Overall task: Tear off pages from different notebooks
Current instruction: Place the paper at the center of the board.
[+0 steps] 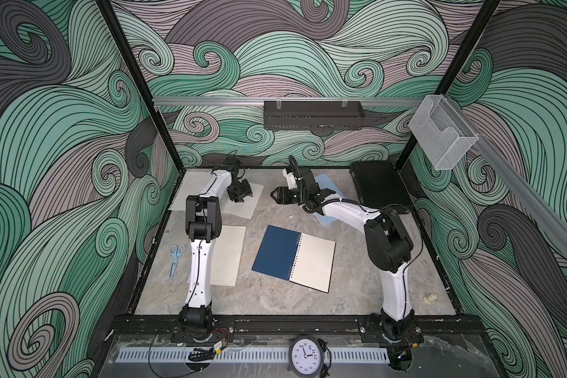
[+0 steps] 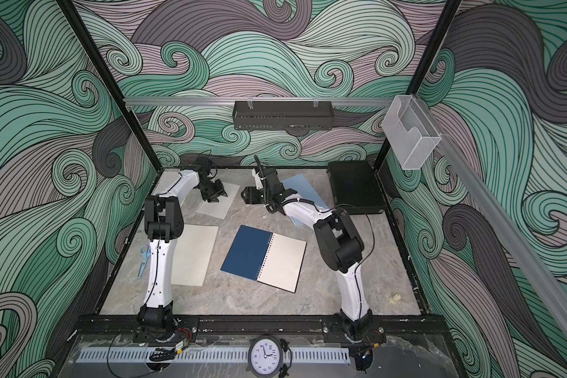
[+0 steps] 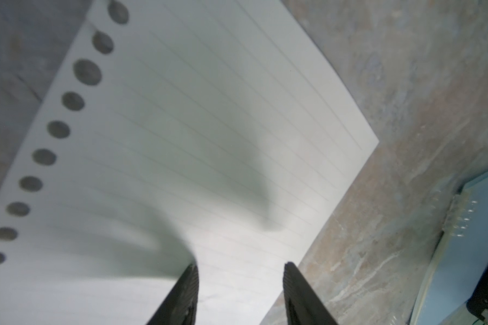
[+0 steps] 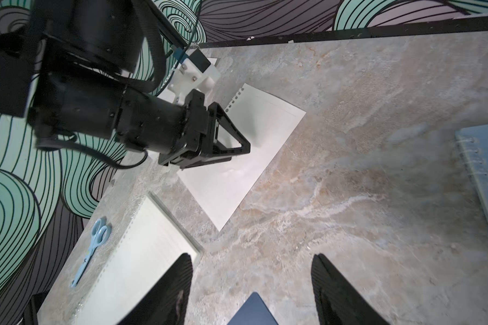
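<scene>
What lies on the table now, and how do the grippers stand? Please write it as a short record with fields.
left gripper: open, just over a page
right gripper: open, empty
second page: flat, far left corner
navy notebook: open flat, middle
blue notebook: far side, partly under the right arm
cream notebook: flat, partly under the left arm
scissors: near the left edge
case: black, far right corner
</scene>
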